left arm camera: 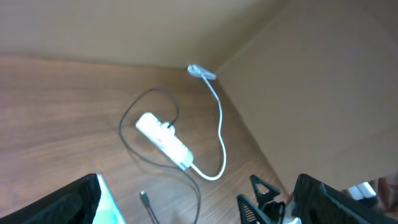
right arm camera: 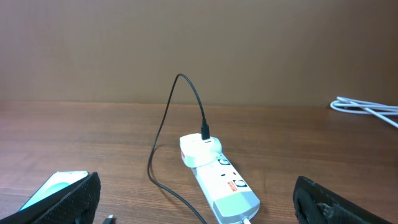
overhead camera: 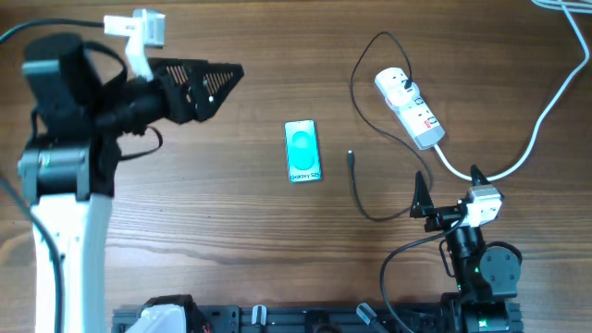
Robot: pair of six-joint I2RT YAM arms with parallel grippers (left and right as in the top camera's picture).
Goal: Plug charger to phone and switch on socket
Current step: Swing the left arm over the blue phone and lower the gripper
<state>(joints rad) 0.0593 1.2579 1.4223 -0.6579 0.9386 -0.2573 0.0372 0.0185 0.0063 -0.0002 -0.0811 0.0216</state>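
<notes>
A small rectangular smartphone with a lit turquoise screen [overhead camera: 302, 151] lies flat and face up near the middle of the brown wooden bench [overhead camera: 213, 222], well apart from both arms. Just to its right, not touching it, rests the small black connector tip of the thin black charger cable [overhead camera: 351, 159]. The cable curls away across the bench and loops back to a white plug seated in the far end of the white, round-ended power strip [overhead camera: 410, 107]. A thick white cord [overhead camera: 536, 129] leaves the strip's near end and runs to a coiled bundle at the bench's far right corner. The strip's small red switches [right arm camera: 233, 185] show in the right wrist view, but I cannot tell which way they are set.

The left jaws stand wide apart and empty, hovering over the bench left of the phone. The right jaws are also spread and empty, low near the robot's side, pointing toward the strip.

I judge the task to be at its start: the cable is not in the phone and nothing is grasped. The next move probably calls for a fine pinch on the cable close to the connector tip, which is small and lies flat. It must then be lined up with the phone's port, whose position I cannot make out, while the light phone is kept from sliding.
</notes>
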